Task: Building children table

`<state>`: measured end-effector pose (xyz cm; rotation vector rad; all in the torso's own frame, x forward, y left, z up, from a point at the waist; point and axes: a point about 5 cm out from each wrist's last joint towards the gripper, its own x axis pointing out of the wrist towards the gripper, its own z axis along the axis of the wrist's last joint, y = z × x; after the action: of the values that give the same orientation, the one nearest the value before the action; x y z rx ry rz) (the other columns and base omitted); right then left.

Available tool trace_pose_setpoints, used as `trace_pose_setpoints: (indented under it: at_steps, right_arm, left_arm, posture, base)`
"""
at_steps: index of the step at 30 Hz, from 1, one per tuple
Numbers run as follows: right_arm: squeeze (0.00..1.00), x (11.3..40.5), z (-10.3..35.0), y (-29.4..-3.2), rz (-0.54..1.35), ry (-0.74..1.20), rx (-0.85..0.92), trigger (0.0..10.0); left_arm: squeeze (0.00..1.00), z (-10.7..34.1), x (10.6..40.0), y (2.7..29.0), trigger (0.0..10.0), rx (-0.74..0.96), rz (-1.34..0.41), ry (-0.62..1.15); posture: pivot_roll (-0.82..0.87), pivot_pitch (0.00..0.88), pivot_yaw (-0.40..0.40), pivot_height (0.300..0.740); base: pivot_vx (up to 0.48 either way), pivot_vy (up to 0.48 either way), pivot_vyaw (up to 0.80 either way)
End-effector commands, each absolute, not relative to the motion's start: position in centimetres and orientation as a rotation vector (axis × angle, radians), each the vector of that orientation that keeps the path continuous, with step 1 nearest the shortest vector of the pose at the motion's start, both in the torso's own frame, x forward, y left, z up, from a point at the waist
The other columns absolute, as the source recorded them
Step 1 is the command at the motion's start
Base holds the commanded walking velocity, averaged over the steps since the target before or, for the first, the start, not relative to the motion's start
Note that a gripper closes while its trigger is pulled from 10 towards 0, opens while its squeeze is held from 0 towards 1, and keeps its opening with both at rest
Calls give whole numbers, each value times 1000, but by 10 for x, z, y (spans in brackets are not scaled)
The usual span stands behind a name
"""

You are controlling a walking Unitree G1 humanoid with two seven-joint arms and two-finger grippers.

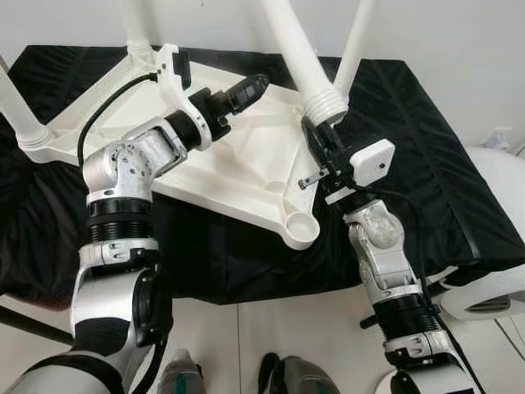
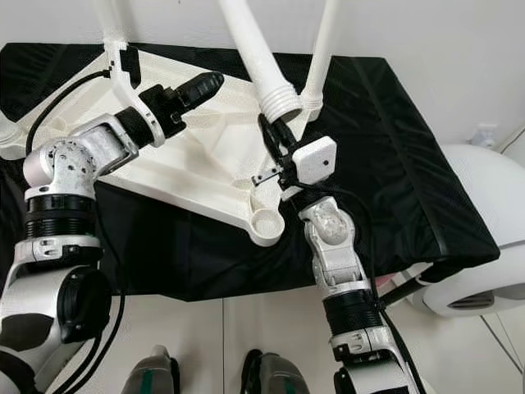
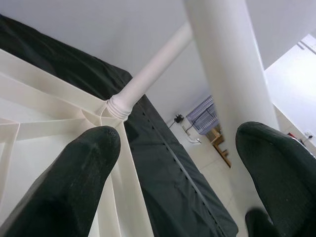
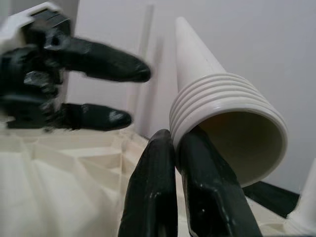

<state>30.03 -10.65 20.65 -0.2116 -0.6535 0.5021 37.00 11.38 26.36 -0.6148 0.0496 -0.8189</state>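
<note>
Our right gripper [image 1: 316,135] pinches the ribbed rim of the loose white plastic leg [image 1: 299,53]; our left gripper [image 1: 250,86], open at ten o'clock, waits. Thin grip; we could drop the leg short of the upturned white tabletop's [image 1: 246,172] empty socket [image 1: 299,223].

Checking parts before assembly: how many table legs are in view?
4. Three stand in the tabletop: left leg, back leg, right leg. The loose leg is held at its rim by the right gripper. Others may be hidden.

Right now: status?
Right gripper shut on loose leg rim. Left gripper open, above tabletop. Corner socket unfilled.
</note>
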Motion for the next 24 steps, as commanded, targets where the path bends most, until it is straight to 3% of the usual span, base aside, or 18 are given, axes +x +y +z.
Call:
trace_pose_setpoints:
  at_steps: [1,24]
  right_arm:
    - [0,296,207,-103,535,-659,-214,10000]
    - [0,279,189,-91,675,-582,-257,10000]
  left_arm:
    - [0,269,372,107,10000,-629,-843,49]
    - [0,289,387,102,10000,-668,-863,35]
  posture:
    - [32,37,-39,740]
    - [14,29,-28,740]
  base:
    - [0,0,0]
    - [0,0,0]
